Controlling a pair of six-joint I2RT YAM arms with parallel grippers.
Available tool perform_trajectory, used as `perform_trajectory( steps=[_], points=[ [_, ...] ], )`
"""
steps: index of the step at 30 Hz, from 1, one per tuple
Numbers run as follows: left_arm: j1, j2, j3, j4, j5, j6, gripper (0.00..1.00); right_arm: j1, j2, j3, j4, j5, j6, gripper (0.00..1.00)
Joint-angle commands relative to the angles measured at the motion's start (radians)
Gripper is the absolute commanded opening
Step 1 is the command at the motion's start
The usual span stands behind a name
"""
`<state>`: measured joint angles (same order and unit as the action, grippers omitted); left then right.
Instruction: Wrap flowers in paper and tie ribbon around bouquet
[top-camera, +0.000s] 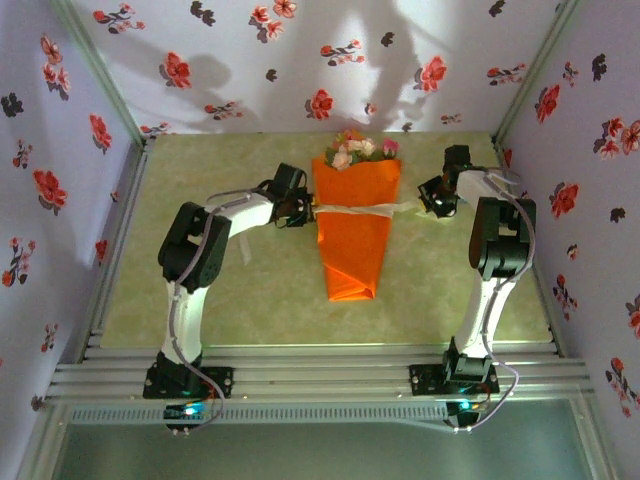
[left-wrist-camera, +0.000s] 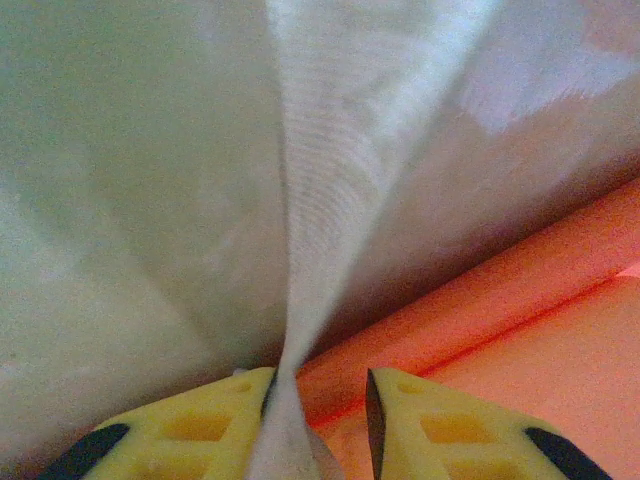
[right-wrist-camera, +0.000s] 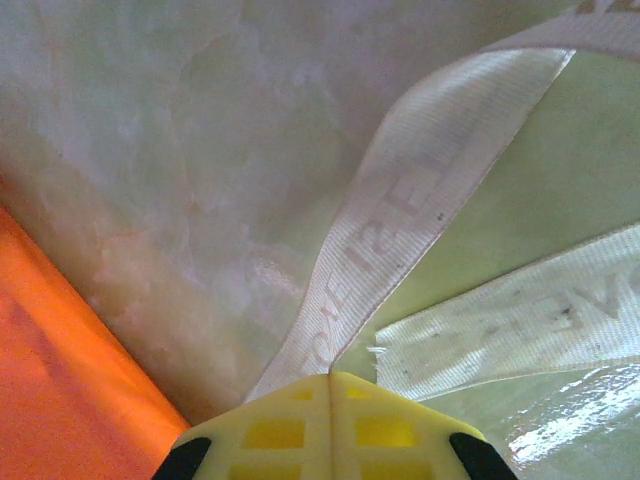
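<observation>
Tying is the step here, by my read: the long orange paper-cone bouquet (top-camera: 352, 245) lies mid-desk, wide end away from the arm bases. The small pink and cream artificial flowers (top-camera: 356, 148) poke out of that far end. The pale cream translucent ribbon (top-camera: 352, 209) crosses the cone's upper half, one tail going to each side.

The right hand (right-wrist-camera: 330, 378) sits just off the cone's right edge (top-camera: 432, 200) with its yellow fingers pressed flat together. The ribbon (right-wrist-camera: 400, 220) runs down behind the left one of those fingers, so it is not clearly pinched. The left hand (top-camera: 297, 212) is at the cone's left edge. In its wrist view (left-wrist-camera: 320, 385) the fingers stand narrowly apart, with the ribbon (left-wrist-camera: 330, 180) running down between them against one pad, threaded but not clamped.

To do this well, I'd say the left hand should pinch fully before either side pulls. Then both should draw outward evenly and low over the pale green marbled desk (top-camera: 240, 300), or the cone slides or creases.

Things to watch: a second ribbon tail (right-wrist-camera: 520, 330) lies flat on the desk by the right hand and could snag. The orange paper (left-wrist-camera: 520, 330) edge sits just beside the left fingers, an easy accidental grab. The flower-print walls (top-camera: 60, 150) hem in both elbows.
</observation>
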<state>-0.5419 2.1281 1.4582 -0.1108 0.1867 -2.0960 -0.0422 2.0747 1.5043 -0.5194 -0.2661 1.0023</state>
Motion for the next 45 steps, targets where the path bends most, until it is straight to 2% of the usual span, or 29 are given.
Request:
perform_trajectory(
  steps=[1, 2, 4, 5, 8, 10, 18, 24, 29, 33, 41, 45],
  points=[
    [-0.009, 0.009, -0.005, 0.014, 0.004, -0.076, 0.11, -0.001, 0.009, -0.008, 0.007, -0.004, 0.005, 0.00],
    [-0.009, 0.010, -0.006, 0.026, -0.002, -0.071, 0.01, -0.001, 0.007, -0.009, 0.007, -0.005, 0.005, 0.00],
    [-0.009, 0.010, 0.002, 0.041, -0.002, -0.055, 0.00, 0.002, -0.005, -0.016, 0.014, -0.009, 0.011, 0.00],
    [-0.009, 0.010, 0.001, 0.048, 0.000, -0.049, 0.00, 0.006, -0.018, -0.023, 0.017, -0.010, 0.018, 0.05],
    [-0.010, 0.005, -0.008, 0.069, 0.012, -0.044, 0.00, 0.019, -0.078, -0.081, 0.069, -0.006, 0.083, 0.31],
    [-0.012, 0.000, -0.023, 0.086, 0.017, -0.047, 0.00, 0.037, -0.114, -0.131, 0.128, -0.008, 0.147, 0.42],
    [-0.012, -0.005, -0.042, 0.112, 0.022, -0.050, 0.00, 0.140, -0.153, -0.270, 0.352, -0.020, 0.443, 0.53],
    [-0.012, -0.007, -0.048, 0.120, 0.024, -0.048, 0.00, 0.156, -0.118, -0.322, 0.439, -0.020, 0.554, 0.52],
    [-0.012, -0.013, -0.053, 0.119, 0.026, -0.044, 0.00, 0.146, -0.096, -0.269, 0.397, 0.003, 0.478, 0.49],
    [-0.012, -0.016, -0.052, 0.120, 0.026, -0.042, 0.00, 0.140, -0.064, -0.224, 0.352, 0.003, 0.424, 0.37],
    [-0.010, -0.017, -0.047, 0.118, 0.025, -0.037, 0.00, 0.129, -0.025, -0.206, 0.379, 0.001, 0.434, 0.42],
    [-0.010, -0.017, -0.049, 0.119, 0.026, -0.035, 0.00, 0.130, -0.012, -0.178, 0.377, -0.002, 0.440, 0.22]
  ],
)
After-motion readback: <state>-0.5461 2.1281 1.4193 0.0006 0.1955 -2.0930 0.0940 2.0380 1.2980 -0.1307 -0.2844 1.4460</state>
